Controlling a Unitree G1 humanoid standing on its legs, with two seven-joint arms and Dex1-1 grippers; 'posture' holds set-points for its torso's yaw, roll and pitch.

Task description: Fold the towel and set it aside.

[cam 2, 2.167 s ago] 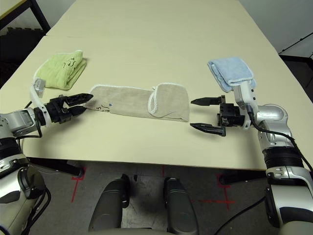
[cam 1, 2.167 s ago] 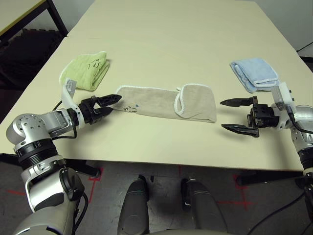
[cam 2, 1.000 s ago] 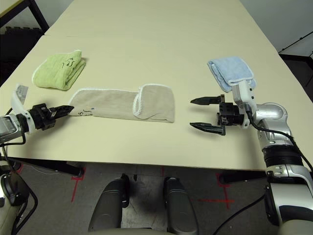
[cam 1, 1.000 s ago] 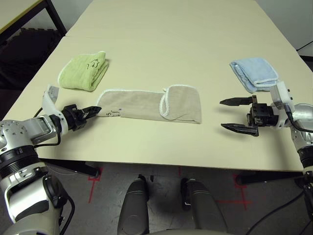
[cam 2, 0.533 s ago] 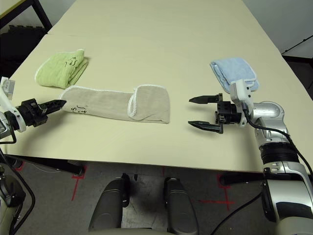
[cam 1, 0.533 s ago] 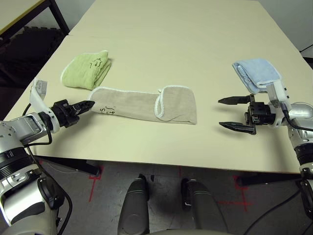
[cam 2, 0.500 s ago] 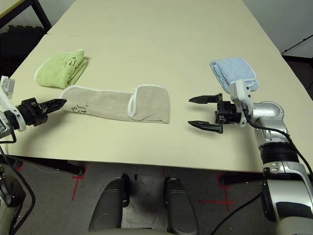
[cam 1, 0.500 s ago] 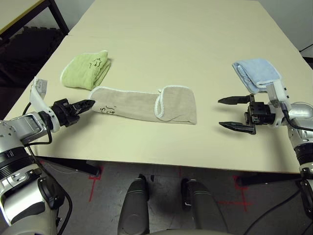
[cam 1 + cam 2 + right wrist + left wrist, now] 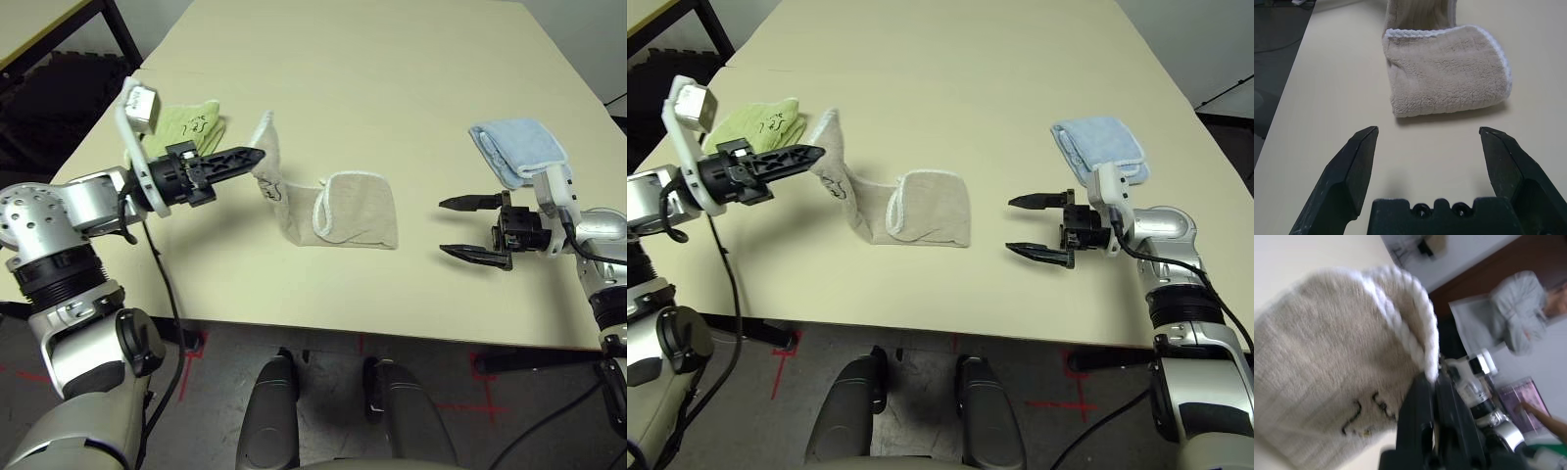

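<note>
Lifting the towel (image 9: 333, 206) end, dark embroidered mark unreadable
Left end effector (image 9: 257, 154), clamped on it, has swung up and inward; right end effector (image 9: 460, 228) waits, fingers apart.

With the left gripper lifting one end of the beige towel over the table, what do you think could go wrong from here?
1. The left gripper pinches the towel only at its corded edge, so the cloth may slip out mid-fold.
2. The far end is already folded over and nothing pins it; the right gripper stands open and apart, so the towel may drag instead of folding.
3. The green towel lies close behind the left arm and may get nudged.
</note>
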